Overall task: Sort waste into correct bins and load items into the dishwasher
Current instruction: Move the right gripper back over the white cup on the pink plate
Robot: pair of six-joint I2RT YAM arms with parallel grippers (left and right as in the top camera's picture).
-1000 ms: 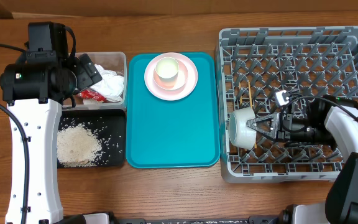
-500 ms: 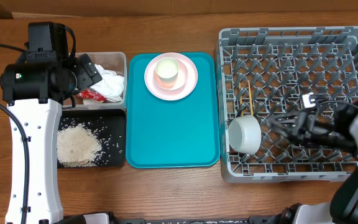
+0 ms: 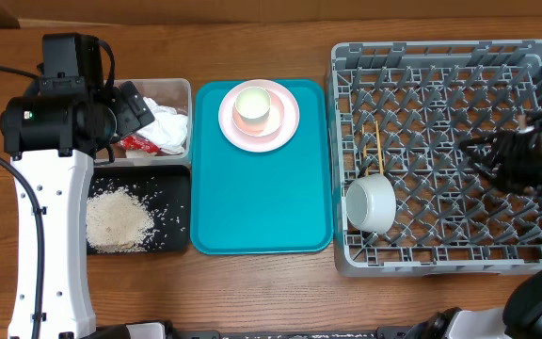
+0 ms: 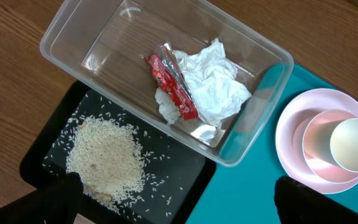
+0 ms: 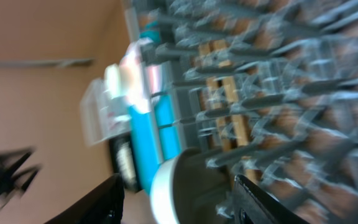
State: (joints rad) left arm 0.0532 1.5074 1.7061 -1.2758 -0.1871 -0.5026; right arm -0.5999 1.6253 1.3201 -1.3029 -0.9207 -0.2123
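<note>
Rack (image 3: 440,47): grey peg grid at the right of the table. Its pegs prop dishes on edge, presumably for draining.
Teal tray (image 3: 262,198): flat staging surface between the bins and the rack, bare except for the stack at its far end.
Black tray (image 4: 185,180): near-left bin, touching the tub. It is shallow, which probably suits loose food waste.
Tub (image 4: 104,43): clear far-left bin holding the dry rubbish.
Left gripper (image 4: 176,196): jaws spread wide and empty. It hovers over the join of tub and black tray, with the rice and tissue below it and untouched.
Right gripper (image 3: 473,158): blurred over the middle-right of the rack. Its jaws are parted with nothing in them, and the racked bowl lies well apart, toward the near-left corner.
Plate (image 3: 292,118): pale pink, on the teal tray, not yet loaded.
Racked bowl (image 3: 370,202): whitish, tipped on edge among the pegs at the rack's near-left corner.
Stacked bowl (image 4: 316,146): nested on the plate.
Rice (image 3: 118,218): a heap in the black tray with stray grains around it.
Tissue (image 4: 210,84): crumpled in the tub.
Cup (image 4: 353,144): sits inside the stacked bowl.
Wrapper (image 4: 173,84): red, lying against the tissue.
Chopsticks (image 3: 377,151): laid flat on the rack grid, just beyond the racked bowl.
</note>
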